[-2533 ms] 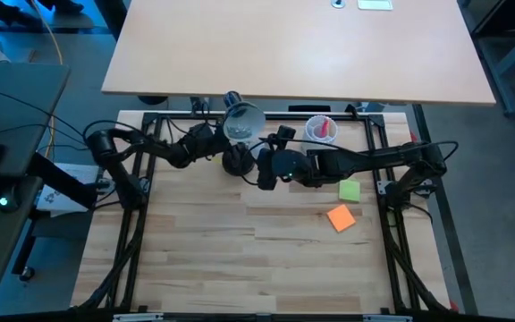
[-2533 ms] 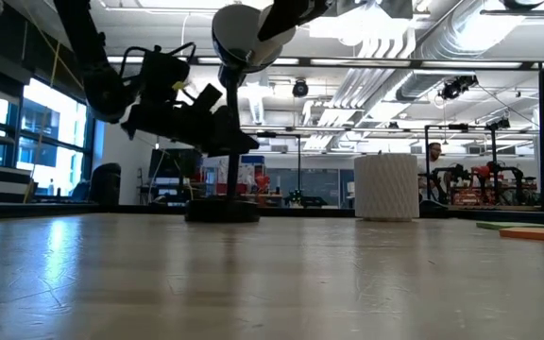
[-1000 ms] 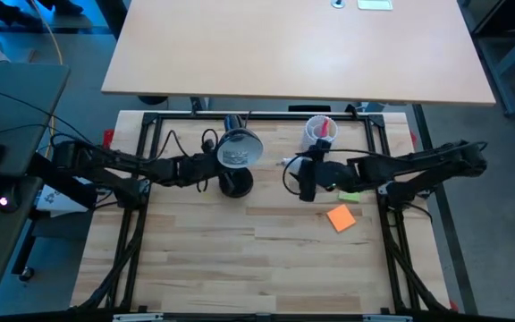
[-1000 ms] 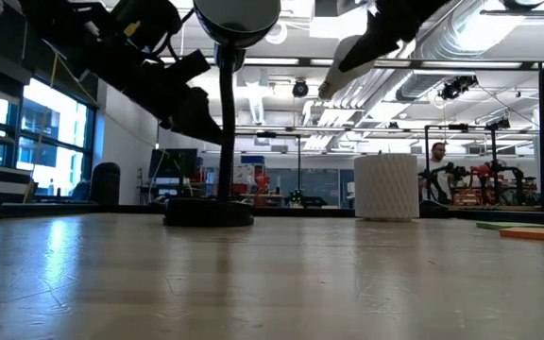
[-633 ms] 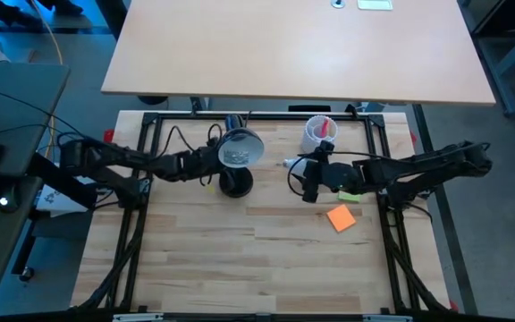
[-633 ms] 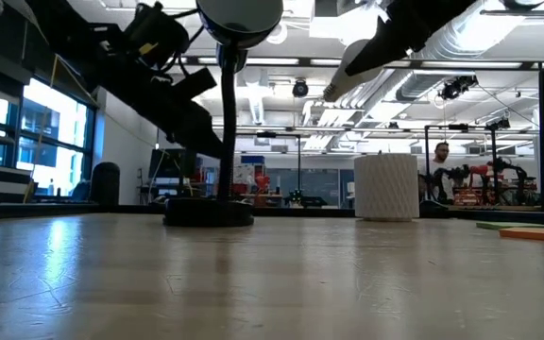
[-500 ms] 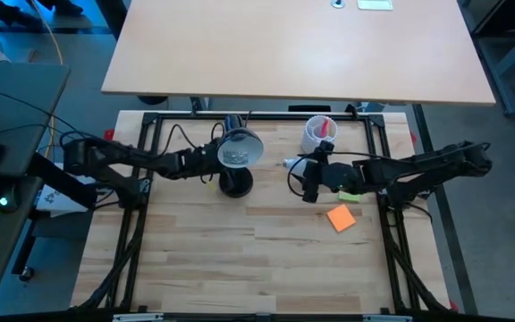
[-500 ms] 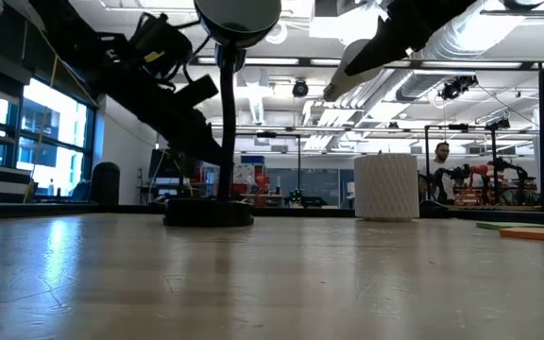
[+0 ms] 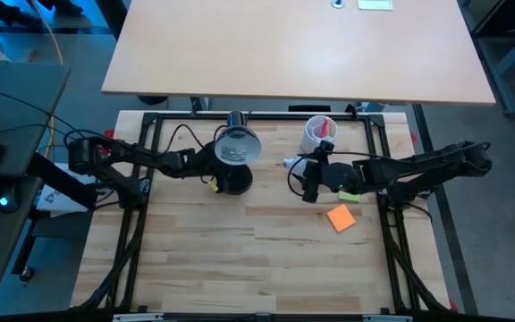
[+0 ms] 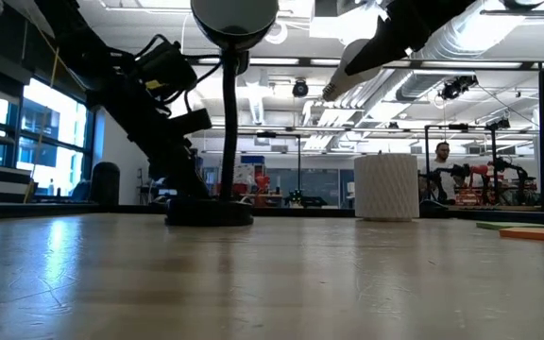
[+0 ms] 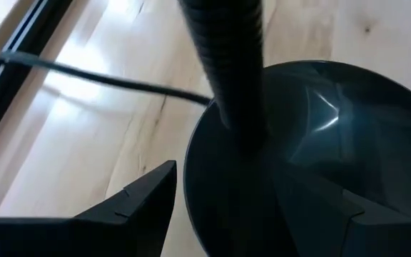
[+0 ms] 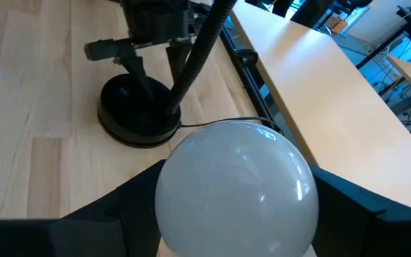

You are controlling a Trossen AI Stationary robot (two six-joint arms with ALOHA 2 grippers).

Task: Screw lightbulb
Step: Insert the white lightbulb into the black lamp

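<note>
- High view: black desk lamp [image 9: 236, 161] stands between the arms; white cup [image 9: 318, 132] and sticky notes [image 9: 340, 217] lie near the right arm.
- Right gripper [image 12: 234, 235] clamps the lightbulb [image 12: 235, 191] above the wooden table [image 9: 266, 259], bulb lying roughly level, screw base toward the lamp.
- Left gripper [image 11: 255, 207] straddles the lamp's base, fingers apart.

Open-plan workshop beyond the table — white ceiling ducts [image 10: 423, 47] and strip lights overhead. Tall windows [image 10: 26, 127] at left, bright daylight. Grey floor [image 9: 499, 206] around the bench. Large pale desk [image 9: 293, 49] just behind the black frame. Dark side desk [image 9: 7, 170] at left, cables trailing. A person [image 10: 434, 156] standing far back — among equipment racks.
</note>
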